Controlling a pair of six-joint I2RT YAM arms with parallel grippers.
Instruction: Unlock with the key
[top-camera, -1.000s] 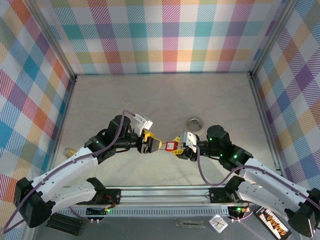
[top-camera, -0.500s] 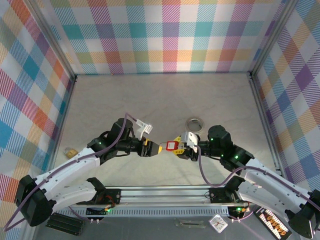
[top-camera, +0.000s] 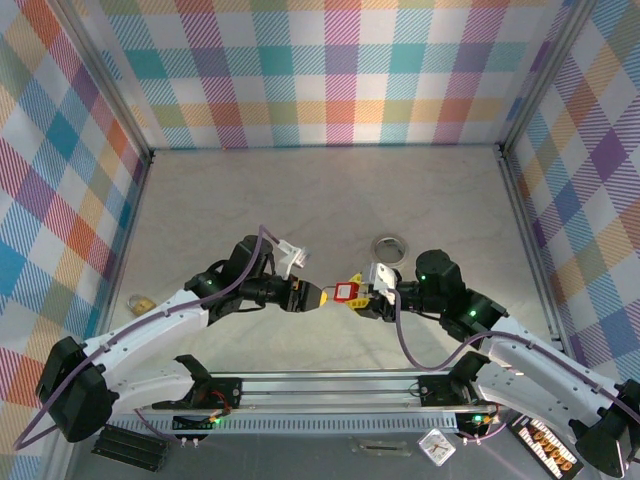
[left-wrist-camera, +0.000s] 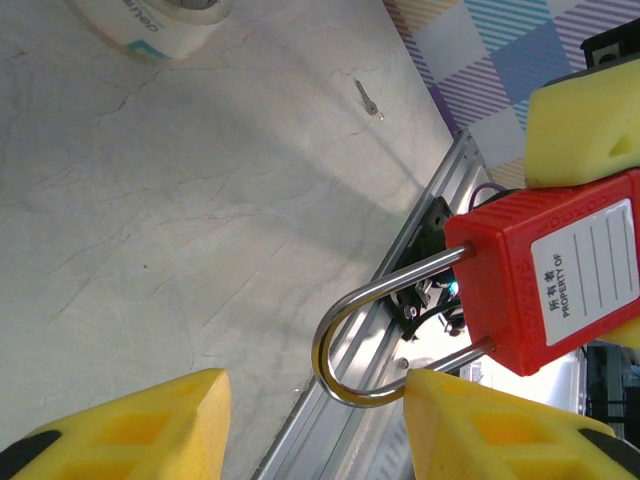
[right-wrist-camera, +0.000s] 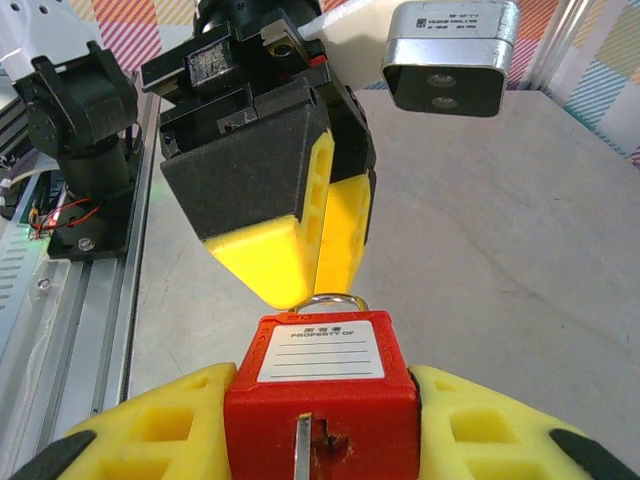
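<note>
The right gripper (top-camera: 358, 295) is narrowed onto the red padlock (right-wrist-camera: 322, 395). Its yellow pads clamp the flat sides of the body, holding it off the table just below the middle of the top view. The keyway (right-wrist-camera: 305, 440) faces the right wrist camera. A thin metal strip sits in the slot, and I cannot tell what it is.

At 9 o'clock of the lock, the left gripper (left-wrist-camera: 310, 415) stands partly spread, with one pad on each side of the shackle (left-wrist-camera: 335, 345). One pad is at or against the bar and the other is clearly apart, so nothing is gripped yet.

The lock looks rigid and fairly light. Its plastic body gives the foam a good bite, but the polished steel shackle is probably slippery and may twist in the pads, so the flat body sides or the straight legs of the shackle are the safer holds.

A small metal sliver (left-wrist-camera: 368, 100) lies on the table (top-camera: 300, 200). It may be the key, but it is too small to be sure.

A tape roll (top-camera: 388, 245) sits near at 1 o'clock of the lock, and a brass padlock (top-camera: 140, 301) lies far off at 9 o'clock by the wall. The rail (top-camera: 330, 385) runs close at 6 o'clock, and the open room is toward 12.
</note>
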